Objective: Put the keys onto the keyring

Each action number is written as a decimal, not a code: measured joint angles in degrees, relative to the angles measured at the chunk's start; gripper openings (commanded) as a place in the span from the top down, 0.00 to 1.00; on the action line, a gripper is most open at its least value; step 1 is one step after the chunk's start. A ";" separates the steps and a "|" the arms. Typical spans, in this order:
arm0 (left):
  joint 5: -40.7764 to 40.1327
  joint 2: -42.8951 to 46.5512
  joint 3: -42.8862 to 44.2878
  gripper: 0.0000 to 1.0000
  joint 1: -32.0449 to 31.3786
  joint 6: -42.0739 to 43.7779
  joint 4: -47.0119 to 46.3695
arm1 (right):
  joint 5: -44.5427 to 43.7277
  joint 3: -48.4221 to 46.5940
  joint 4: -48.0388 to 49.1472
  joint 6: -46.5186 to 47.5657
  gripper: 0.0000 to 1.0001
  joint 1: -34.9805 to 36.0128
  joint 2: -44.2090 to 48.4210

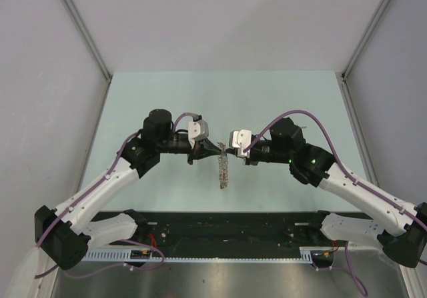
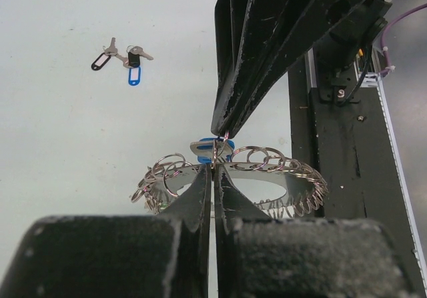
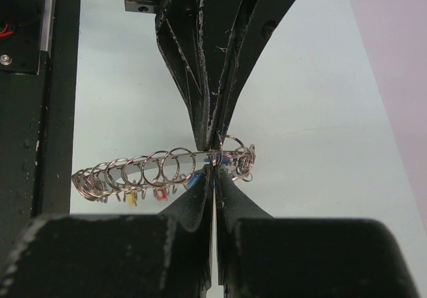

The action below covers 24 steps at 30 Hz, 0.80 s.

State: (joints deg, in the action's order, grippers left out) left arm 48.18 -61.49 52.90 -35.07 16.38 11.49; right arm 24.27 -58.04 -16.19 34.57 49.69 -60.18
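Holding the large silver wire keyring (image 1: 223, 168) up between my two arms, I have my left gripper (image 1: 211, 149) clamped on its wire, jaws fully together. My right gripper (image 1: 231, 153) meets it tip to tip, equally closed. From the wrist views it appears to nip a small silver blue-tagged key (image 2: 212, 150) right against the ring's wire. Whether that key is already threaded on, I cannot tell.

The keyring hangs below the pinch point, over the pale green table (image 1: 147, 105). It is already strung with a long row of small rings and keys, some with yellow and red tags. Most of the job looks done, as I judge it.

What remains lies well apart on the table: a little cluster of loose keys (image 2: 123, 55), one with a black oblong tag (image 2: 100, 62) and one with a blue oblong tag (image 2: 135, 76). Those are not yet on the ring.
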 measured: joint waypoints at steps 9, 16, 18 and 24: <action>-0.70 -0.15 1.33 1.00 -0.02 3.69 3.69 | 0.50 0.00 0.57 -0.02 1.00 0.00 0.04; -1.49 -0.37 1.36 1.00 0.00 3.96 4.59 | 0.59 0.00 0.66 0.04 1.00 0.07 0.02; -1.46 -0.37 1.36 1.00 0.00 3.23 4.52 | 0.55 0.00 0.63 0.11 1.00 0.17 0.02; -0.17 -0.37 1.33 1.00 1.14 -0.85 2.89 | -0.66 -0.07 0.61 0.96 1.00 0.76 0.00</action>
State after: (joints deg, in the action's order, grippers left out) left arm 48.01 -61.87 54.24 -33.93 15.53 14.37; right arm 23.62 -58.11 -15.57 35.53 50.46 -60.18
